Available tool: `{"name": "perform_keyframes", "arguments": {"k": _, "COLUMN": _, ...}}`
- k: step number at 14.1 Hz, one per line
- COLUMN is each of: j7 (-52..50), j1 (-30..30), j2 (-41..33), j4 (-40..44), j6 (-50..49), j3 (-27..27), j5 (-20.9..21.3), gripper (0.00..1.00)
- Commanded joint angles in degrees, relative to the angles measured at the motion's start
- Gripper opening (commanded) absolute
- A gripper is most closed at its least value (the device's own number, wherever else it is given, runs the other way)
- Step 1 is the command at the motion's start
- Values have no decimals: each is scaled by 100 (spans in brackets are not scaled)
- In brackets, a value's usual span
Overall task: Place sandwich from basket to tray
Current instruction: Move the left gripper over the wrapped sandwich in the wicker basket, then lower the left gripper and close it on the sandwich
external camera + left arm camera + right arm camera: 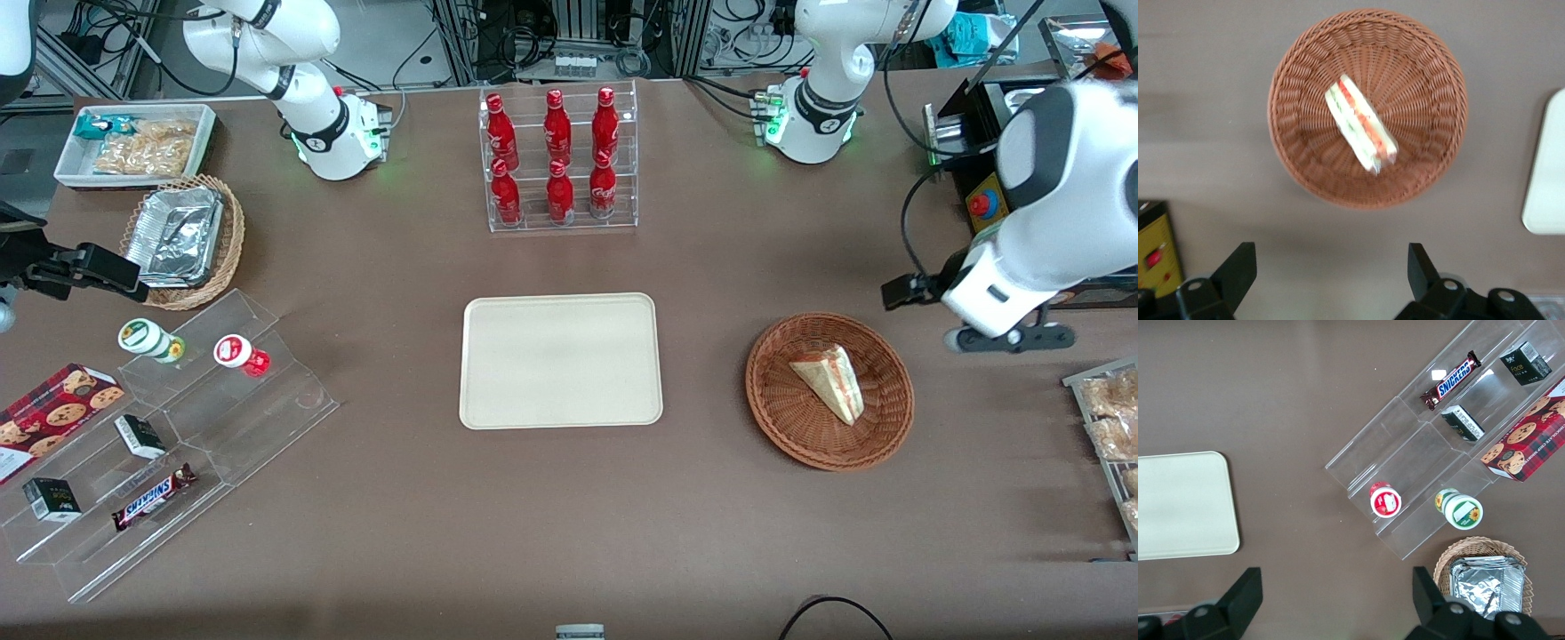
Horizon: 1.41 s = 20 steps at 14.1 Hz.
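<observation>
1. While the gripper (1325,273) hangs above the table just beside the basket (1305,80) with its fingers spread wide and empty, the reach is only beginning.
2. Next it must centre over the sandwich (1360,125) lying in the basket, descend and close, then carry it to the tray (560,360).
3. Readable writing: a Snickers bar (153,497).

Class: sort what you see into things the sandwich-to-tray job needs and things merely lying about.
Needed: wrapped triangular sandwich; round reddish-brown wicker basket holding it; flat cream rectangular tray, bare; open gripper, above the table beside the basket.

Lying about: red bottles; Snickers bar; cookie box.
</observation>
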Motion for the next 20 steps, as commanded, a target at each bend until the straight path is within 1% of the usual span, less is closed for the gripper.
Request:
{"name": "perform_keyframes", "arguments": {"k": 1, "j7": -123, "j1": -43, "j2": -163, "j4": -811, "j6": 906, "j3": 28, "j5": 14, "gripper": 100}}
{"name": "perform_keyframes", "arguments": {"k": 5, "j7": -1141, "j1": -52, "j2": -67, "j4": -1585, "j6": 2313, "j3": 28, "j5": 31, "gripper": 100}}
{"name": "perform_keyframes", "arguments": {"k": 7, "j7": -2017, "j1": -87, "j2": 47, "j4": -1824, "j6": 2920, "j3": 11, "j5": 31, "gripper": 100}}
{"name": "perform_keyframes", "arguments": {"k": 10, "j7": -3625, "j1": -227, "j2": 398, "j4": -1798, "j6": 3203, "j3": 2, "j5": 31, "gripper": 100}}
{"name": "perform_keyframes", "arguments": {"k": 12, "j7": -4313, "j1": -306, "j2": 635, "j4": -1807, "j6": 3502, "j3": 2, "j5": 31, "gripper": 100}}
{"name": "perform_keyframes", "arguments": {"k": 14, "j7": -4622, "j1": -333, "j2": 838, "j4": -1807, "j6": 3721, "j3": 2, "j5": 14, "gripper": 100}}
{"name": "perform_keyframes", "arguments": {"k": 17, "j7": -4843, "j1": -307, "j2": 1075, "j4": -1798, "j6": 3749, "j3": 2, "j5": 5, "gripper": 99}}
{"name": "perform_keyframes", "arguments": {"k": 18, "j7": -4861, "j1": -315, "j2": 1155, "j4": -1789, "j6": 3758, "j3": 2, "j5": -4, "gripper": 83}}
{"name": "perform_keyframes", "arguments": {"k": 20, "j7": -4835, "j1": -307, "j2": 1164, "j4": -1789, "j6": 3732, "j3": 2, "j5": 5, "gripper": 20}}
